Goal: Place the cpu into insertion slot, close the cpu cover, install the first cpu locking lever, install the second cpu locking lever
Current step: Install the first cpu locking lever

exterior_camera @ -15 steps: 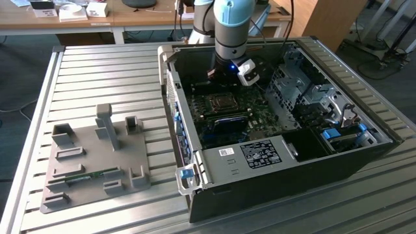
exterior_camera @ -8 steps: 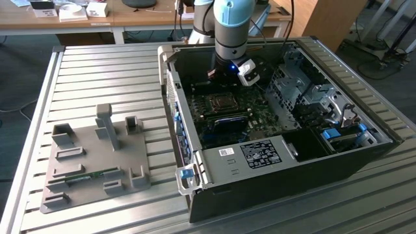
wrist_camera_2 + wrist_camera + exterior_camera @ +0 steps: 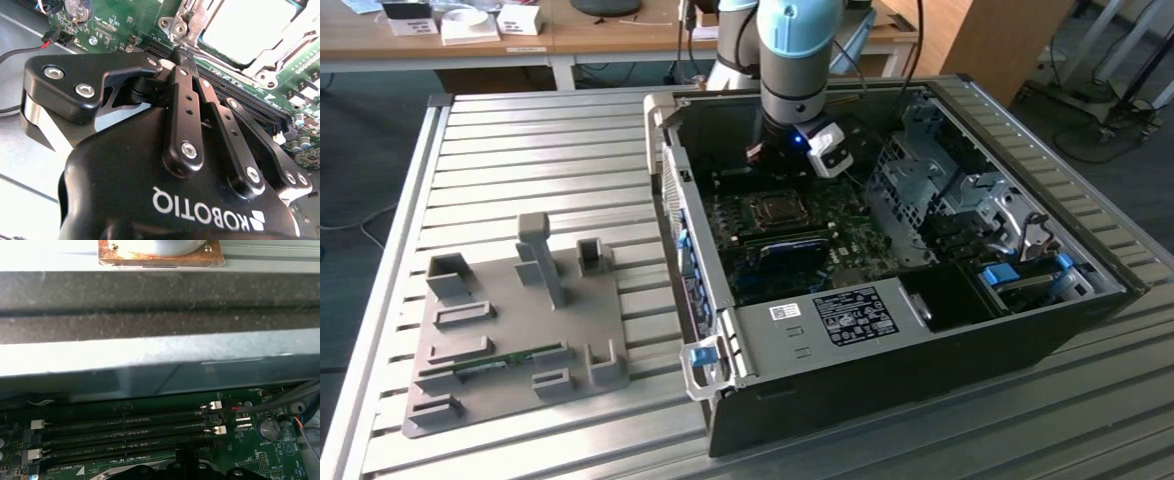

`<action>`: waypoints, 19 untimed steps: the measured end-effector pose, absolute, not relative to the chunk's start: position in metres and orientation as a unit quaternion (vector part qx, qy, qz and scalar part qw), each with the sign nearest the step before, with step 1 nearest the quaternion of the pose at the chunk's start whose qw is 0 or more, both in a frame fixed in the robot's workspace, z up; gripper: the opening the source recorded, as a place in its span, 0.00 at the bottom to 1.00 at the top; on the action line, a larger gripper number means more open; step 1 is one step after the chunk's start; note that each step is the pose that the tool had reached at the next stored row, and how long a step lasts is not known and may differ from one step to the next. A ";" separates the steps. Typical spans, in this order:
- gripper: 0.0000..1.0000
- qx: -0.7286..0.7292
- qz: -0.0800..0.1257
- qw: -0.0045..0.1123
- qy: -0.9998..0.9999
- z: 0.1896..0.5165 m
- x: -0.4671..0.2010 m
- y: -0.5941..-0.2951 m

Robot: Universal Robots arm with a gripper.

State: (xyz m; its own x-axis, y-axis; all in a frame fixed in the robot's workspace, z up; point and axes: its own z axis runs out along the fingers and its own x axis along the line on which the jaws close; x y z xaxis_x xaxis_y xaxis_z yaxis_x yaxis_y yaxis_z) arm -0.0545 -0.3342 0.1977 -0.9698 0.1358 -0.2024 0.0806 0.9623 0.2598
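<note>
Gripper [image 3: 184,50] reaches down inside the open computer case [image 3: 894,360], its jaws drawn together, tips pressing on a thin metal lever [image 3: 192,22] at the corner of the socket; whether they pinch it I cannot tell. The cpu [image 3: 245,27] lies in the socket on the motherboard [image 3: 854,240], with the cpu cover [image 3: 270,65] down around it. Memory slots [image 3: 125,432] run just beside the socket. A grey fixture plate [image 3: 507,330] sits well apart on the table [image 3: 520,130].
</note>
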 end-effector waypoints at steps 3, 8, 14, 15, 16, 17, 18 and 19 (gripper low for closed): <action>0.11 0.055 0.126 0.111 0.984 0.196 -0.055 -0.334; 0.11 0.054 0.126 0.114 0.984 0.194 -0.056 -0.334; 0.11 0.054 0.126 0.116 0.984 0.192 -0.057 -0.334; 0.11 0.054 0.126 0.116 0.984 0.192 -0.058 -0.334; 0.11 0.054 0.126 0.116 0.984 0.192 -0.058 -0.334; 0.11 0.054 0.126 0.116 0.984 0.192 -0.058 -0.334; 0.11 0.054 0.126 0.116 0.984 0.192 -0.058 -0.334; 0.11 0.054 0.126 0.117 0.984 0.192 -0.058 -0.334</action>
